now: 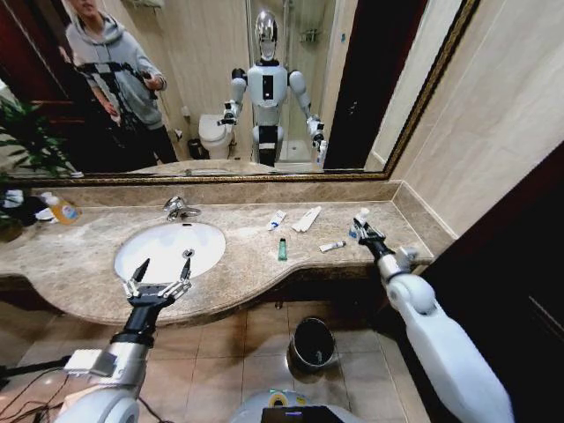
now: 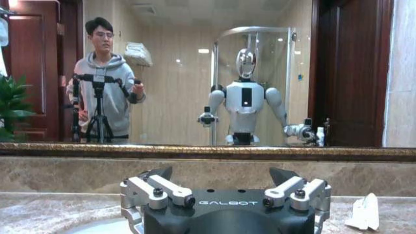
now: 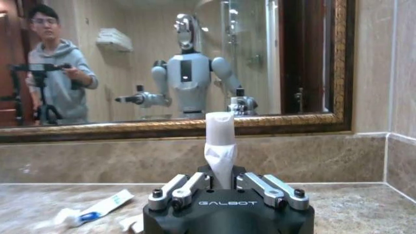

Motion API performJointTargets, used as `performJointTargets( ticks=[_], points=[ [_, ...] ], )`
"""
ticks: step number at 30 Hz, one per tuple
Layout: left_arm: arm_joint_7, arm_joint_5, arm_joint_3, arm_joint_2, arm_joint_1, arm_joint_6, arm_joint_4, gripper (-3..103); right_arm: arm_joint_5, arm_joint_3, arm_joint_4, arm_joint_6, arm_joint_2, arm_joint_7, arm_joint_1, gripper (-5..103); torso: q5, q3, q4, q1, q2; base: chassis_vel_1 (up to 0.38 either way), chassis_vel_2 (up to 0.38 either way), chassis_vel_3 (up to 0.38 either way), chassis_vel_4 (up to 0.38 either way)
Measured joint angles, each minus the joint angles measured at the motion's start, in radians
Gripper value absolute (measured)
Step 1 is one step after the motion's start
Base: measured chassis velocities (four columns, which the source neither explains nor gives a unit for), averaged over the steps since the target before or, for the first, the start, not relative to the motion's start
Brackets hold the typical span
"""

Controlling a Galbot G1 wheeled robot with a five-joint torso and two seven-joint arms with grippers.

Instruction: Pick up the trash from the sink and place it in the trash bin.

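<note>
Now right tool (image 1: 362,231) clamps white tube (image 3: 219,146) at counter (image 1: 238,264) right; left tool (image 1: 159,280) wide, lower left over sink (image 1: 167,249).

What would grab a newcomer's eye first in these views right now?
Probably the right gripper, over the counter's right end with its fingers shut on a white mini tube standing upright. Next, the left gripper, open, at the front edge of the sink. The trash bin sits on the floor below the counter.
</note>
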State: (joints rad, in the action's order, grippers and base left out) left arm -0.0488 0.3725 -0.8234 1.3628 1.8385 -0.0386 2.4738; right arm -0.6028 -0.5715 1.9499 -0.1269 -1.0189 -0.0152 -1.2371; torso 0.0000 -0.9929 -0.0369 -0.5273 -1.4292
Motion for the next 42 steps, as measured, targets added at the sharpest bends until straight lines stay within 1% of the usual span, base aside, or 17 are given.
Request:
performJointTargets(
  ticks=[3, 8, 10, 12, 13, 14, 16, 17, 19, 20, 21, 24, 25, 28, 34, 40, 42],
  points=[
    [0.000, 0.000, 0.000, 0.000, 0.000, 0.000, 0.000, 100, 0.000, -0.049, 0.054, 0.015, -0.004, -0.002, -0.098, 16, 0.0000, 0.000, 0.0002, 0.000, 0.000, 0.000, 0.000, 0.000, 0.000],
    [0.000, 0.000, 0.000, 0.000, 0.000, 0.000, 0.000, 100, 0.009, -0.084, 0.071, 0.034, -0.012, -0.001, -0.159, 16, 0.0001, 0.000, 0.0002, 0.000, 0.000, 0.000, 0.000, 0.000, 0.000],
    [0.000, 0.000, 0.000, 0.000, 0.000, 0.000, 0.000, 100, 0.023, -0.107, 0.080, 0.054, -0.018, 0.000, -0.204, 16, 0.0000, 0.000, 0.0001, 0.000, 0.000, 0.000, 0.000, 0.000, 0.000],
    [0.000, 0.000, 0.000, 0.000, 0.000, 0.000, 0.000, 100, 0.066, -0.133, 0.081, 0.110, -0.041, 0.002, -0.256, 16, 0.0001, 0.000, 0.0001, 0.000, 0.000, 0.000, 0.000, 0.000, 0.000],
    [0.000, 0.000, 0.000, 0.000, 0.000, 0.000, 0.000, 100, 0.066, -0.133, 0.081, 0.110, -0.041, 0.002, -0.256, 16, 0.0001, 0.000, 0.0001, 0.000, 0.000, 0.000, 0.000, 0.000, 0.000],
    [0.000, 0.000, 0.000, 0.000, 0.000, 0.000, 0.000, 100, 0.075, -0.139, 0.082, 0.130, -0.045, 0.004, -0.274, 16, 0.0002, 0.000, 0.0001, 0.000, 0.000, 0.000, 0.000, 0.000, 0.000],
    [0.000, 0.000, 0.000, 0.000, 0.000, 0.000, 0.000, 100, 0.093, -0.153, 0.094, 0.203, -0.061, 0.014, -0.356, 16, 0.0000, 0.000, 0.0001, 0.000, 0.000, 0.000, 0.000, 0.000, 0.000],
    [0.000, 0.000, 0.000, 0.000, 0.000, 0.000, 0.000, 100, 0.093, -0.153, 0.094, 0.203, -0.061, 0.014, -0.356, 16, 0.0000, 0.000, 0.0001, 0.000, 0.000, 0.000, 0.000, 0.000, 0.000],
    [0.000, 0.000, 0.000, 0.000, 0.000, 0.000, 0.000, 100, 0.117, -0.154, 0.100, 0.255, -0.078, 0.017, -0.411, 16, 0.0000, 0.000, 0.0002, 0.000, 0.000, 0.000, 0.000, 0.000, 0.000],
    [0.000, 0.000, 0.000, 0.000, 0.000, 0.000, 0.000, 100, 0.149, -0.147, 0.105, 0.304, -0.098, 0.017, -0.462, 16, -0.0002, 0.000, 0.0002, 0.000, 0.000, 0.000, 0.000, 0.000, 0.000],
    [0.000, 0.000, 0.000, 0.000, 0.000, 0.000, 0.000, 100, 0.149, -0.147, 0.105, 0.304, -0.098, 0.017, -0.462, 16, -0.0002, 0.000, 0.0002, 0.000, 0.000, 0.000, 0.000, 0.000, 0.000],
    [0.000, 0.000, 0.000, 0.000, 0.000, 0.000, 0.000, 100, 0.218, -0.116, 0.108, 0.378, -0.133, 0.016, -0.537, 16, 0.0000, 0.000, 0.0003, 0.000, 0.000, 0.000, 0.000, 0.000, 0.000],
    [0.000, 0.000, 0.000, 0.000, 0.000, 0.000, 0.000, 100, 0.218, -0.116, 0.108, 0.378, -0.133, 0.016, -0.537, 16, 0.0000, 0.000, 0.0003, 0.000, 0.000, 0.000, 0.000, 0.000, 0.000],
    [0.000, 0.000, 0.000, 0.000, 0.000, 0.000, 0.000, 100, 0.261, -0.087, 0.080, 0.402, -0.163, 0.016, -0.545, 16, 0.0001, 0.000, 0.0002, 0.000, 0.000, 0.000, 0.000, 0.000, 0.000],
    [0.000, 0.000, 0.000, 0.000, 0.000, 0.000, 0.000, 100, 0.285, -0.056, 0.024, 0.407, -0.180, 0.016, -0.519, 16, 0.0000, 0.000, 0.0000, 0.000, 0.000, 0.000, 0.000, 0.000, 0.000],
    [0.000, 0.000, 0.000, 0.000, 0.000, 0.000, 0.000, 100, 0.283, -0.024, -0.055, 0.393, -0.186, 0.028, -0.494, 16, -0.0001, 0.000, 0.0002, 0.000, 0.000, 0.000, 0.000, 0.000, 0.000],
    [0.000, 0.000, 0.000, 0.000, 0.000, 0.000, 0.000, 100, 0.288, -0.001, -0.116, 0.376, -0.194, 0.038, -0.456, 16, 0.0000, 0.000, 0.0001, 0.000, 0.000, 0.000, 0.000, 0.000, 0.000]
  ],
)
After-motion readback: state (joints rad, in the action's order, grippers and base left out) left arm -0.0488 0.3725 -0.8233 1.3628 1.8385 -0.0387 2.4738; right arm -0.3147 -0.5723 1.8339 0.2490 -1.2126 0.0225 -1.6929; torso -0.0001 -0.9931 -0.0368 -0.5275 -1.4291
